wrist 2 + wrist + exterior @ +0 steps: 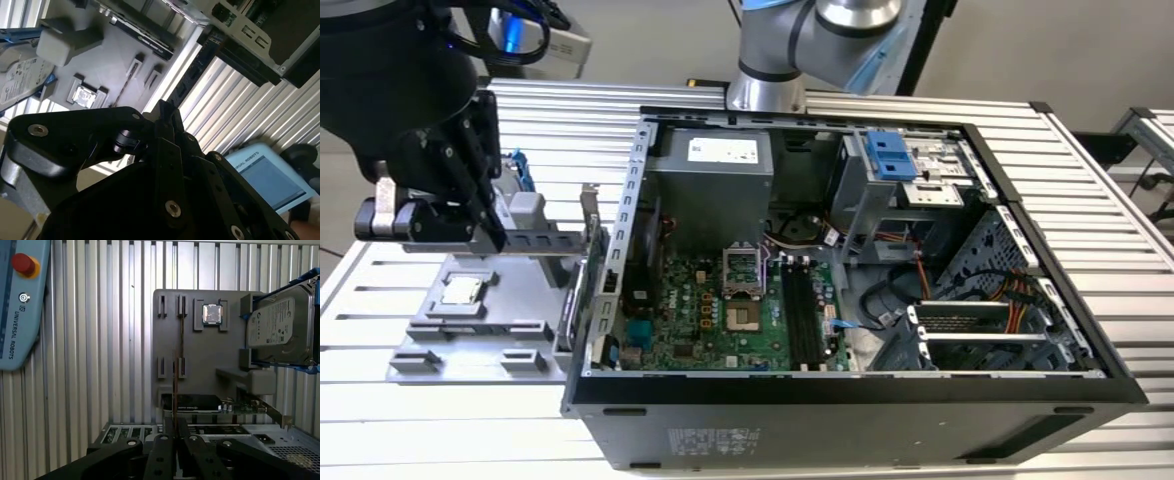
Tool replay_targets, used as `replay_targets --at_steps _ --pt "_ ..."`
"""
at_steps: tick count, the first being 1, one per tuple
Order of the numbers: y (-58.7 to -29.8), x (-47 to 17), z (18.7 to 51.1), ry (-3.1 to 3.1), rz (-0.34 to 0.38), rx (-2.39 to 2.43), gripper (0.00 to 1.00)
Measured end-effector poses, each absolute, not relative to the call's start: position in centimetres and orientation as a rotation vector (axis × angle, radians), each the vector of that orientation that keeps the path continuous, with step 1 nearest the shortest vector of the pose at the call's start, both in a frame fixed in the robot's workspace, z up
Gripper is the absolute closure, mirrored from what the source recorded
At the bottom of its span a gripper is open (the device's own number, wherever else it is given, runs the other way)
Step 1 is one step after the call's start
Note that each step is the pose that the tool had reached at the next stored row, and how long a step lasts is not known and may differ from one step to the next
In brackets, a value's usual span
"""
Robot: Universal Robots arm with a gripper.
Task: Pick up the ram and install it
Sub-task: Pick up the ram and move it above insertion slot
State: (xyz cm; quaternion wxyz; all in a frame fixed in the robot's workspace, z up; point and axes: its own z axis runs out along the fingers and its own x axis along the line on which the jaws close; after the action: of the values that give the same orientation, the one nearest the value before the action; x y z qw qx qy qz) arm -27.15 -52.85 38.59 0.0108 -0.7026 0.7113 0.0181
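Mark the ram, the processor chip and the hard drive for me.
ram [181,335]: first wrist view, middle of its thin edge.
processor chip [212,314]: first wrist view, centre of its silver lid.
hard drive [274,329]: first wrist view, on its labelled face.

The tool [175,423], clamped on the ram [174,390], hung over the tray [200,355]. Open tabletop [100,340] lay off one tray edge, while the upright hard drive [280,325] and computer case [854,392] hemmed two others.
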Motion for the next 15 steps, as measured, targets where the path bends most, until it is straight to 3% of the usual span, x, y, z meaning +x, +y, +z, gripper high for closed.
replay_targets --at_steps 15 --pt "-52.9 -25.8 38.6 2.219 0.057 -2.192 1.0"
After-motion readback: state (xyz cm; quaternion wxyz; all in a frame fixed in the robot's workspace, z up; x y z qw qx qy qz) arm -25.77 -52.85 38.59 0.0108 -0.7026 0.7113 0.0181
